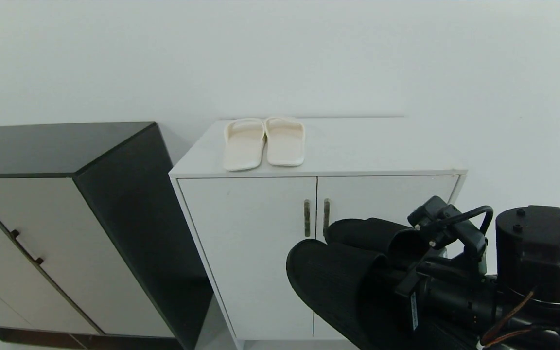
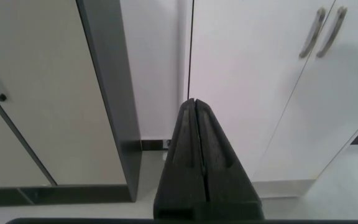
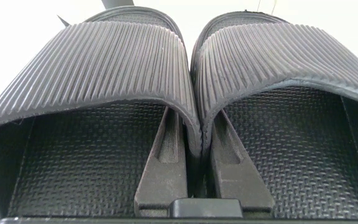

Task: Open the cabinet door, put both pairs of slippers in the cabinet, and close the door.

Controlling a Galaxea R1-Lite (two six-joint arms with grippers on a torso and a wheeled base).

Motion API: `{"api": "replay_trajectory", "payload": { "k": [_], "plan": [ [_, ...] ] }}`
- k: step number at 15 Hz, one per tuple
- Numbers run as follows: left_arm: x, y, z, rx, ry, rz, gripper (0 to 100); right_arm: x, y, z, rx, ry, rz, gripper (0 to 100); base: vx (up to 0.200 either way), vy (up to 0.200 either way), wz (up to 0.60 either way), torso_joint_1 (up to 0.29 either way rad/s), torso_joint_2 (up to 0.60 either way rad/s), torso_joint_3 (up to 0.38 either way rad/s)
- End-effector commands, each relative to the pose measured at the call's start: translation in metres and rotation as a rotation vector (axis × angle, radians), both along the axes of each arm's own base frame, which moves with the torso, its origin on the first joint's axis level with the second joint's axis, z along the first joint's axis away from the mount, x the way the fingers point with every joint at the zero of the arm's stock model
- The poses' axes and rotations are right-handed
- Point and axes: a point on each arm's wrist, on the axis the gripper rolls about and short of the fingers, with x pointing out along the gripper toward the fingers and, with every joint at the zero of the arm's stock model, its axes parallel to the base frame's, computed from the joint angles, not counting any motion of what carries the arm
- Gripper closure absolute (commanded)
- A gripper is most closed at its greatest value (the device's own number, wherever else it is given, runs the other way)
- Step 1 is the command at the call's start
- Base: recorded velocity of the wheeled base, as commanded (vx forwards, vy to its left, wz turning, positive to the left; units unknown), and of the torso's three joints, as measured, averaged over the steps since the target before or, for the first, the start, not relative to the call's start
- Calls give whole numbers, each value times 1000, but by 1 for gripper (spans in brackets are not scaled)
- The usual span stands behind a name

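Observation:
A white two-door cabinet (image 1: 246, 253) stands shut against the wall, its two metal handles (image 1: 307, 218) side by side at the middle. A cream pair of slippers (image 1: 264, 142) lies on its top at the left. My right gripper (image 3: 194, 134) is shut on the inner edges of a black pair of slippers (image 1: 348, 272), held in the air in front of the cabinet's right door (image 1: 387, 199); the ribbed straps (image 3: 123, 68) rise on both sides of the fingers (image 3: 166, 155). My left gripper (image 2: 195, 106) is shut and empty, low before the cabinet's left door (image 2: 241, 81).
A cabinet (image 1: 66, 228) with a black top and side and pale doors stands just left of the white one, with a narrow gap (image 2: 160, 74) between them. The floor (image 2: 347, 186) lies below. A plain white wall is behind.

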Motion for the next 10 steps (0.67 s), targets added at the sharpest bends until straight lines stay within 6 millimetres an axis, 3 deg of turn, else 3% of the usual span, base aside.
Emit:
{"api": "replay_trajectory", "payload": {
  "k": [1,10],
  "plan": [
    [0,0,0,-2,1,0,0,-1,-1,-3,-7,7,2,100,0,0,0,-183,505,320],
    [0,0,0,3,1,0,0,-2,-2,-5,-18,8,5,100,0,0,0,-154,479,327]
  ]
}}
